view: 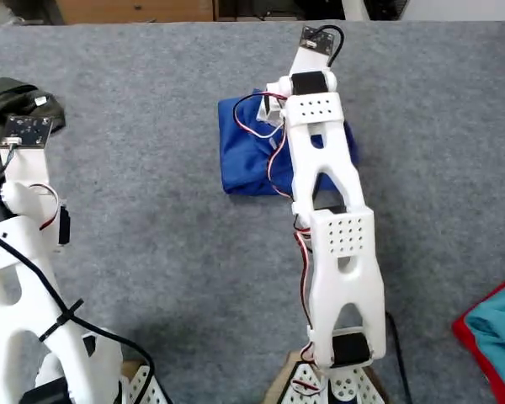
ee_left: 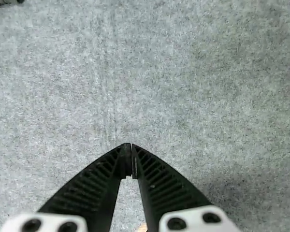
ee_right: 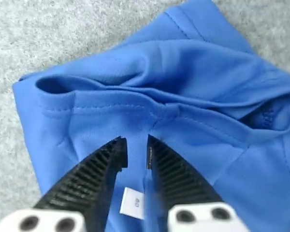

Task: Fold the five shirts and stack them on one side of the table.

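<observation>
Right wrist view: the right gripper [ee_right: 134, 146] is hanging just above the blue shirt [ee_right: 193, 67], its jaws standing slightly apart and pinching nothing. The shirt is lying bunched and roughly folded near the middle of the table [view: 135, 278], under the outstretched right arm [view: 345, 244]. Judgement: 1 fold is being tidied, and the next move is calling for a pinch on a loose edge. The left gripper [ee_left: 130, 153] is sitting pressed together over bare table.

Grey table [view: 135, 168], blue shirt [view: 244, 156], dark garment [view: 21, 91], teal cloth [view: 498, 324]
</observation>
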Controlling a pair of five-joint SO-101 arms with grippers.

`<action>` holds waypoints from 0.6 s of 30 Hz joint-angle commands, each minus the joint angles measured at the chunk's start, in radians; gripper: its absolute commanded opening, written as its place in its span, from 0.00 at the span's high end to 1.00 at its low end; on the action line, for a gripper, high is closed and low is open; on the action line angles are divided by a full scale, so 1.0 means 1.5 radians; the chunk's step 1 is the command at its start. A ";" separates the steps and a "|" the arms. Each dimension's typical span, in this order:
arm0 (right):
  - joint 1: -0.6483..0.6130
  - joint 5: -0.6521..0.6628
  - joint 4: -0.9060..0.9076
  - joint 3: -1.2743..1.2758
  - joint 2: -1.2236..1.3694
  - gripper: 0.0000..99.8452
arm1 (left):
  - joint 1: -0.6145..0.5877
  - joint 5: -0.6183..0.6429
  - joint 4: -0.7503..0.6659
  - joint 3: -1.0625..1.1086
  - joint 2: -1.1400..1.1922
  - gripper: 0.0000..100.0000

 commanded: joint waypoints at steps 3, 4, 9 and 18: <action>0.029 0.012 -0.011 -0.043 0.007 0.79 | -0.003 -0.004 -0.033 0.007 -0.012 0.98; 0.036 0.012 -0.010 -0.043 0.009 0.79 | -0.004 -0.004 -0.041 0.011 -0.012 0.98; 0.061 0.019 -0.013 -0.041 0.013 0.82 | -0.003 -0.004 -0.046 0.021 -0.012 0.98; 0.062 0.026 -0.060 -0.042 0.038 0.99 | -0.002 -0.004 -0.046 0.021 -0.012 0.98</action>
